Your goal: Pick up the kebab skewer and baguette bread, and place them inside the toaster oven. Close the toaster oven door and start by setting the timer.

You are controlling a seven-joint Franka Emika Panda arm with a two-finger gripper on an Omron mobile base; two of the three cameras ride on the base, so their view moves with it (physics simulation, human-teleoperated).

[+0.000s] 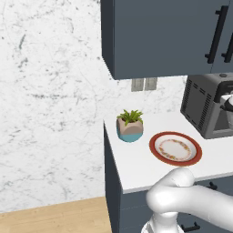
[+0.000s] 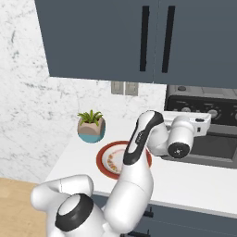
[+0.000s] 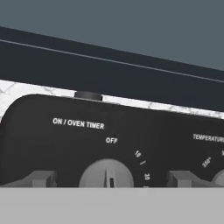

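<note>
Arm is reaching right, hand up at the toaster oven [image 2: 203,129] front panel. Oven sits at the right end of the white counter [image 1: 136,168], under the dark upper cabinets [image 2: 115,37]; slotted side vents visible from the left base view.

Hand view: the two fingertips [image 3: 41,178] sit either side of the timer knob [image 3: 106,175], apart from it on both sides, so the claw [image 3: 111,179] looks spread wide, not clamped on anything. Knob pointer is close to straight up, near the "OFF" mark. Panel text reads "ON / OVEN TIMER"; scale marks 10 and 20 run down its right. A second knob [image 3: 218,177] under "TEMPERATURE" is cut off at the right edge.

Oven door [image 2: 217,148] looks closed: glass pane flush with the front in the right base view. Can't tell what's inside through the glass.

Red-rimmed plate [image 1: 175,148] on the counter just left of the oven, nothing on it. Small potted plant [image 1: 130,125] further left near the counter's end. Wall outlet [image 1: 144,84] behind, on the marble backsplash.
</note>
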